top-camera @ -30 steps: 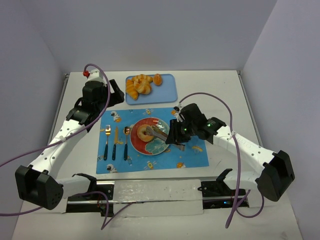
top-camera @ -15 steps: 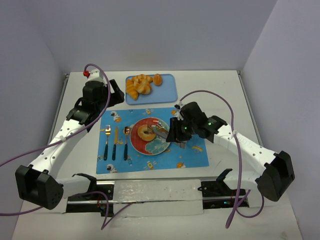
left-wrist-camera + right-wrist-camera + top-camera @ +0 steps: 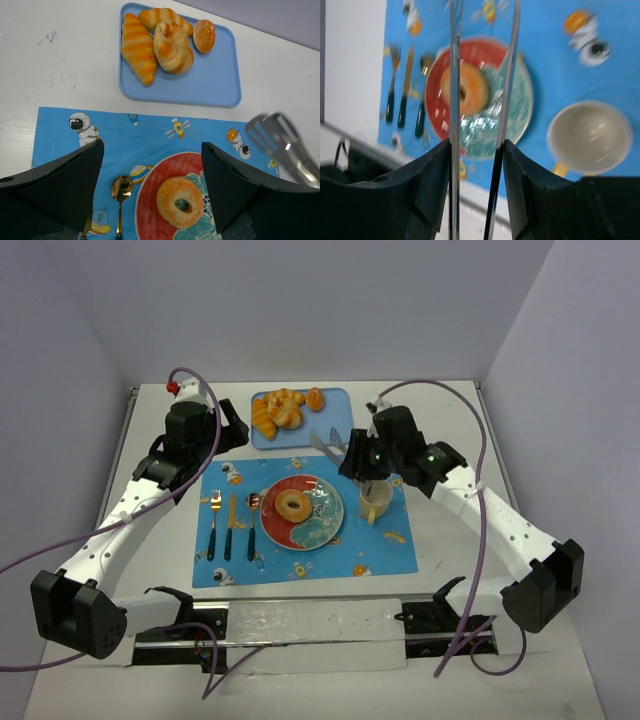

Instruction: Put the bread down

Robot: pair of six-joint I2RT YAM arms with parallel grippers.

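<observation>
The ring-shaped bread is seen lying flat on the red-and-teal plate, mid-placemat, so the placing is judged done. Empty metal tongs are clamped in the right gripper, clear of the yellow cup. The left gripper is held spread and empty near the pastry tray.

The bread is light golden-tan. The plate is red and teal. The placemat is blue with an astronaut-and-rocket print. The tray is light blue, the croissants striped orange-brown, the cup yellow, the tongs silver and the worktop white.
</observation>
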